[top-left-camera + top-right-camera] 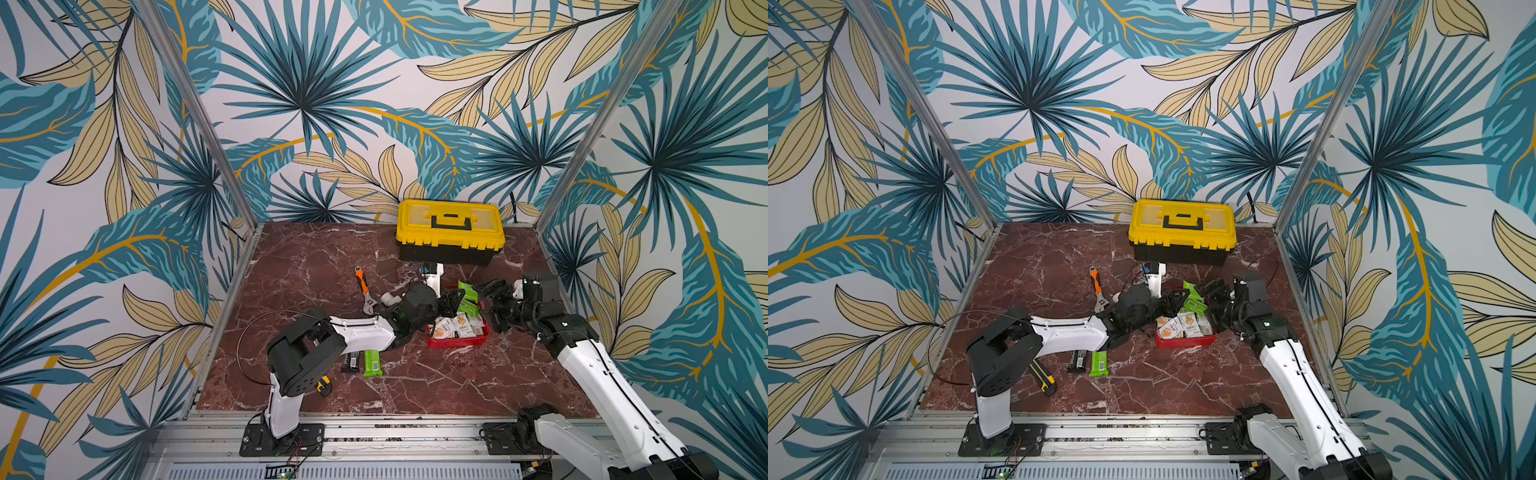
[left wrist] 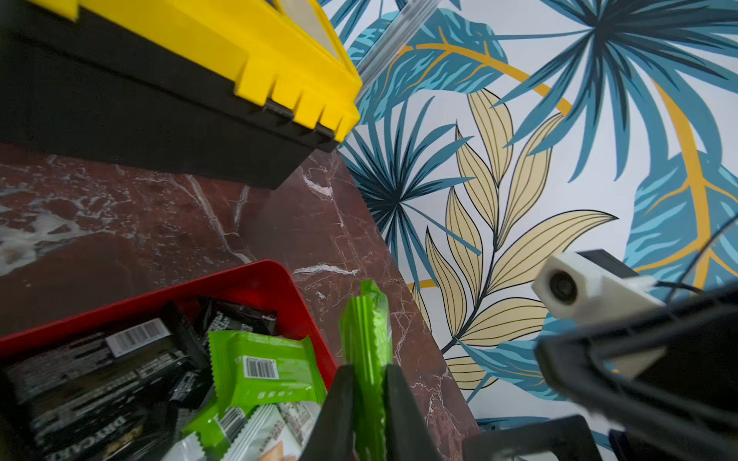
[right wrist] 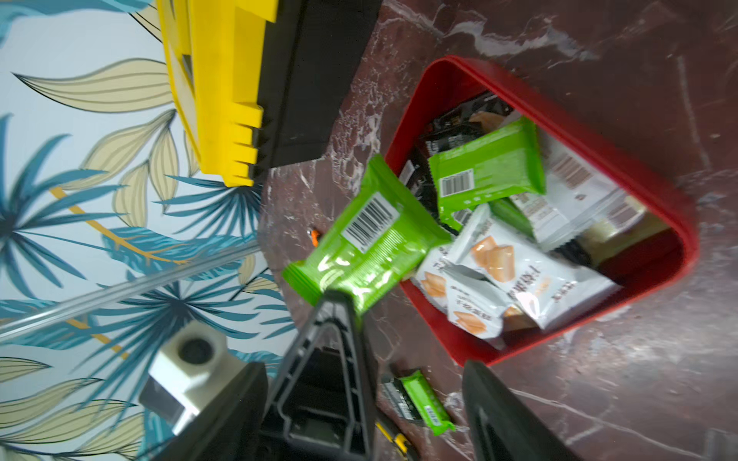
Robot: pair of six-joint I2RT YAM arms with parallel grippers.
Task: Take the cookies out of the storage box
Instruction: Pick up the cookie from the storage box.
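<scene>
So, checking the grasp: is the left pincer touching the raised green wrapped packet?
Touching: left wrist view shows the left pincer clamping the green wrapped packet.

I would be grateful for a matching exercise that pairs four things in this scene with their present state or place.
Things:
1. left gripper
2. right gripper
3. toolbox
4. red tray

States:
A. lid closed, at the far edge of the table
B. open, holding nothing
C. holds many cookie packets
D. shut on a green packet

Pairs: 1-D, 2-B, 3-A, 4-C
</scene>
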